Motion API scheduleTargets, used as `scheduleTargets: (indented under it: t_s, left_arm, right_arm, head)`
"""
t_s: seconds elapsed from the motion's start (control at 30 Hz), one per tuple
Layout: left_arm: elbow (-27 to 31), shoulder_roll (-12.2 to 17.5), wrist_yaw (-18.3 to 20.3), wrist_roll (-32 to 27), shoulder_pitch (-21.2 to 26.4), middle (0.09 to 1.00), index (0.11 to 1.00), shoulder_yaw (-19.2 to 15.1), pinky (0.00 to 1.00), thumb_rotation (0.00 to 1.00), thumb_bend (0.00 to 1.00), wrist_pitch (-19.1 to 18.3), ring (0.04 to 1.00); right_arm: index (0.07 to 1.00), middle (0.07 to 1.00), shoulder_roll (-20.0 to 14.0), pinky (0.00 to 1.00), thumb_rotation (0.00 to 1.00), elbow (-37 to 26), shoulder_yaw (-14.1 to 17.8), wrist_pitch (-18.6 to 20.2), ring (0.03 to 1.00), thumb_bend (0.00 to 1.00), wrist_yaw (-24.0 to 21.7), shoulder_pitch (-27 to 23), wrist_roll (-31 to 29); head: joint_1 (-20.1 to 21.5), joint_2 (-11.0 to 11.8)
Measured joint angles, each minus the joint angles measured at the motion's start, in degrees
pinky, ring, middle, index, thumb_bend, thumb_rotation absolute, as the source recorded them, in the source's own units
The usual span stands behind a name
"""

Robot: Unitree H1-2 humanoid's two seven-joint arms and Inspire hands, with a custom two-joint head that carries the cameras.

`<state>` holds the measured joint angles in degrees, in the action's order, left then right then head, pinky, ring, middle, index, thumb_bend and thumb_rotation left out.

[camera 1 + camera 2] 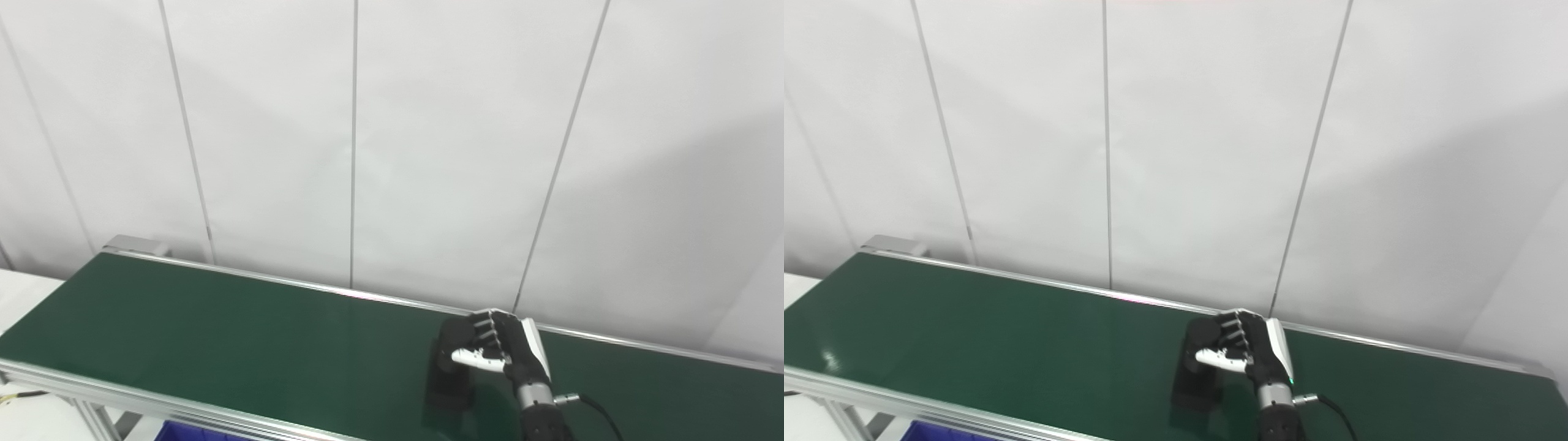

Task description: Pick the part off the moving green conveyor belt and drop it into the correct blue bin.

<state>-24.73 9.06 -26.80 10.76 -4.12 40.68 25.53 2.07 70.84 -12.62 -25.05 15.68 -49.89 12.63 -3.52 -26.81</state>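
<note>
**Left eye view, then right: right hand closed on a dark part over the belt**

Left eye view: the green conveyor belt (pixel 214 331) is a smooth, matte band with a faint sheen, framed by silver aluminium rails along its near and far edges. It runs from far left to near right in front of white wall panels (pixel 429 153) split by thin seams. The right hand (pixel 490 352), black with white shell plates, has its fingers curled around the rounded end of a dark, boxy part (pixel 456 337), thumb pressed across it. The part's lower end shows against the belt just below. Left of the hand the belt is bare. A corner of the blue bin (pixel 184 432) shows under the near rail.

Right eye view: the same grasp, with the part at the hand's left side. The bin's blue edge peeks out at the bottom.
</note>
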Motion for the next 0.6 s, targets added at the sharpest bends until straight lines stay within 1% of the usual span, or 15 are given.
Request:
scheduleTargets:
  t_s: [0.03,0.07,0.1,0.13,0.17,0.2,0.23,0.27,0.3,0.37,0.43,0.5,0.53,0.6]
  left_arm:
    - [0.2,0.0,0.3,0.0,0.0,0.923,0.88,-0.3,0.84,1.0,0.79,0.0,0.914]
    - [0.5,0.0,0.7,0.0,-0.1,0.925,0.882,-0.7,0.84,1.0,0.79,0.0,0.916]
    - [1.0,0.1,0.9,-0.1,-0.3,0.932,0.891,-1.0,0.85,1.0,0.76,0.0,0.922]
    - [1.7,0.2,1.2,-0.1,-0.5,0.939,0.9,-1.4,0.86,1.0,0.75,0.0,0.929]
    - [2.2,0.2,1.4,-0.2,-0.5,0.945,0.909,-1.4,0.87,1.0,0.73,0.0,0.934]
    - [2.5,0.2,1.4,-0.1,-0.6,0.949,0.917,-1.5,0.89,1.0,0.72,0.0,0.938]
    - [3.0,0.2,1.5,-0.1,-0.7,0.952,0.922,-1.5,0.9,1.0,0.72,0.0,0.94]
    - [3.6,0.3,1.4,0.0,-0.9,0.956,0.928,-1.6,0.91,1.0,0.71,0.0,0.944]
    - [4.0,0.4,1.4,0.0,-1.1,0.958,0.93,-1.7,0.92,1.0,0.7,0.0,0.946]
    - [4.3,0.8,1.5,0.0,-1.4,0.971,0.944,-1.9,0.95,1.0,0.72,0.0,0.964]
    - [5.4,1.7,2.2,-0.2,-1.9,0.98,0.952,-2.1,0.97,1.0,0.74,0.0,0.977]
    - [6.2,2.3,3.3,-0.5,-2.3,0.989,0.959,-2.7,0.99,1.0,0.75,0.0,0.99]
    - [6.5,2.4,3.8,-1.1,-2.6,0.992,0.962,-3.0,0.99,1.0,0.76,0.0,0.993]
    - [8.0,3.0,4.7,-2.0,-3.4,0.997,0.968,-4.4,1.0,1.0,0.75,0.0,0.997]
  right_arm:
    - [0.532,0.459,-0.2,0.6,0.0,-1.6,-0.2,0.0,0.441,0.52,0.0,0.6,0.0]
    - [0.532,0.456,-0.4,0.62,0.0,-3.6,-0.3,0.0,0.443,0.52,-0.1,1.3,0.0]
    - [0.53,0.449,-0.6,0.75,0.0,-4.9,-0.5,0.0,0.457,0.52,-0.1,1.8,0.0]
    - [0.529,0.447,-0.7,0.8,0.0,-6.4,-0.7,0.1,0.461,0.52,-0.1,2.4,0.1]
    - [0.529,0.447,-1.1,0.75,0.0,-8.8,-0.9,0.1,0.46,0.52,-0.1,3.4,0.2]
    - [0.531,0.453,-1.5,0.61,0.0,-11.4,-1.1,0.1,0.445,0.52,-0.3,4.5,0.2]
    - [0.53,0.458,-1.8,0.56,0.0,-14.0,-1.2,0.1,0.437,0.52,-0.8,5.6,0.2]
    - [0.536,0.47,-2.1,0.44,0.0,-17.0,-1.2,0.0,0.418,0.51,-1.2,7.0,0.1]
    - [0.538,0.472,-2.4,0.42,0.0,-19.8,-1.2,0.0,0.414,0.51,-1.8,8.4,0.0]
    - [0.535,0.481,-3.0,0.4,0.0,-25.0,-0.8,0.1,0.414,0.51,-3.2,11.3,0.0]
    - [0.535,0.483,-3.8,0.37,0.0,-29.7,-0.2,0.2,0.412,0.51,-4.3,14.0,0.0]
    - [0.532,0.48,-4.7,0.36,0.0,-34.0,0.4,0.3,0.413,0.51,-4.9,16.7,0.4]
    - [0.531,0.481,-5.2,0.36,0.0,-36.2,0.7,0.4,0.411,0.51,-5.0,18.0,0.8]
    - [0.533,0.483,-6.3,0.35,0.0,-40.2,1.3,0.9,0.407,0.51,-5.4,20.4,1.6]
  head:
    - [1.0,-0.5]
    - [3.1,-1.7]
    - [4.7,-2.5]
    - [5.0,-2.6]
    - [5.8,-2.9]
    - [6.8,-3.3]
    - [8.0,-3.8]
    - [8.3,-3.9]
    - [8.3,-3.9]
    - [13.2,-5.2]
    - [13.5,-5.3]
    - [18.3,-6.8]
    - [18.3,-6.9]
    - [20.7,-7.6]
